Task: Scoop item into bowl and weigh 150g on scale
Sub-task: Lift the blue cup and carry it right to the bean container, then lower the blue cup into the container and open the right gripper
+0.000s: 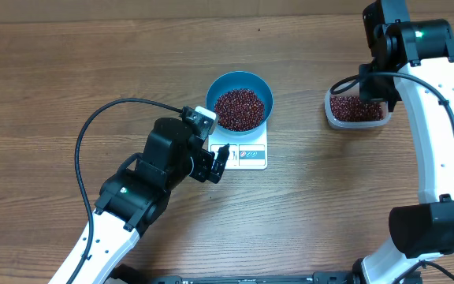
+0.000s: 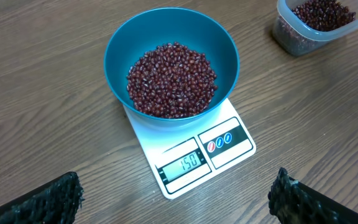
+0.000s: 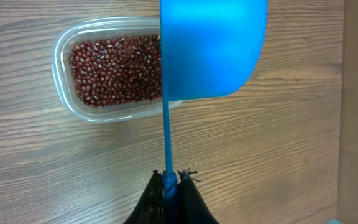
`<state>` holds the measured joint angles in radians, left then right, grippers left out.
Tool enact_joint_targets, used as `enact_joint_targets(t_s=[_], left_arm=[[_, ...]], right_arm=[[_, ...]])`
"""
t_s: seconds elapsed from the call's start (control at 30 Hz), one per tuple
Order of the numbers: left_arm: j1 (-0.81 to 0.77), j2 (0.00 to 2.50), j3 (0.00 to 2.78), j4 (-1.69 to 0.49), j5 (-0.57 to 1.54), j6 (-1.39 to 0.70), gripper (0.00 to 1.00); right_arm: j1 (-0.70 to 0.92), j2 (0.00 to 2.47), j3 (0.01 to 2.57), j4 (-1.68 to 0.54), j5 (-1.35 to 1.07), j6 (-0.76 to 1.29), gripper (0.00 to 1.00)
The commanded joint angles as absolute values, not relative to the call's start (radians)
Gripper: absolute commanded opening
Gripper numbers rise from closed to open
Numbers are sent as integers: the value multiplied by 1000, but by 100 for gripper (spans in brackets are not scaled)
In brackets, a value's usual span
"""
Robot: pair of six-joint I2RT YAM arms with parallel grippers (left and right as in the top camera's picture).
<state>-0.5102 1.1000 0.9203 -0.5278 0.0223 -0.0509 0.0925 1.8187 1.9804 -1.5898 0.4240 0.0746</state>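
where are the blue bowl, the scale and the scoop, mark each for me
blue bowl [image 2: 166, 28]: left wrist view, on the bare inner wall at its far side
scale [image 2: 183, 163]: left wrist view, on its display
scoop [image 3: 213, 46]: right wrist view, on its broad cup

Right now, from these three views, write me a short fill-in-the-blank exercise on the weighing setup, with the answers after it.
1. The display of the kitchen scale under the blue bowl of beans reads ____.
2. The right gripper is ____ on the handle of the blue scoop.
3. The left gripper, close to the scale, holds nothing and its jaws stand ____.

Missing words: 150; shut; open.
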Motion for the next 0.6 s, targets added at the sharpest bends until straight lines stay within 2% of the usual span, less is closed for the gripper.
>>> enact_joint_targets(t_s=[0.0, 0.23, 0.57], left_arm=[[-511, 1106, 911, -527, 23, -60, 100], [-511, 1106, 911, -527, 23, -60, 100], [-511, 1106, 911, -527, 23, -60, 100]], right_arm=[[93, 1797, 2004, -1586, 447, 102, 4], [90, 1797, 2004, -1565, 356, 155, 4], [72, 1797, 1896, -1522, 285, 712, 4]])
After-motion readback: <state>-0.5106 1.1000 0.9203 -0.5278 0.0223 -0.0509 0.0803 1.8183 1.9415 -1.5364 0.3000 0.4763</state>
